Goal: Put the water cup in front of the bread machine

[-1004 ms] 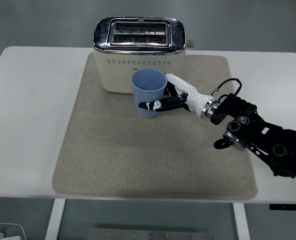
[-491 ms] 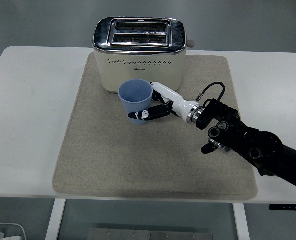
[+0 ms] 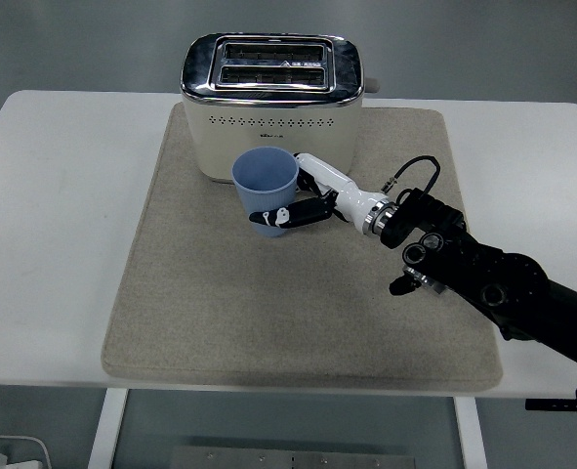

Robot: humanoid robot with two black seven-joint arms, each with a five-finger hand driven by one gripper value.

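A blue water cup [image 3: 266, 189] stands upright on the beige mat [image 3: 220, 293], just in front of the cream and chrome bread machine [image 3: 270, 105]. My right hand [image 3: 303, 198] reaches in from the lower right, its white and black fingers [image 3: 286, 215] curled around the cup's right side and lower front. The cup's base shows below the fingers, but I cannot tell whether it rests on the mat or hangs just above it. The left arm does not show.
The mat covers most of the white table [image 3: 54, 215]. My black right forearm [image 3: 493, 283] lies across the mat's right part, with a thin cable looping above the wrist. Bare mat stretches in front of and left of the cup.
The hand carried the cup leftward and a little down from one second ago. In the last half second it shifted only slightly, ending closer to the bread machine's front.
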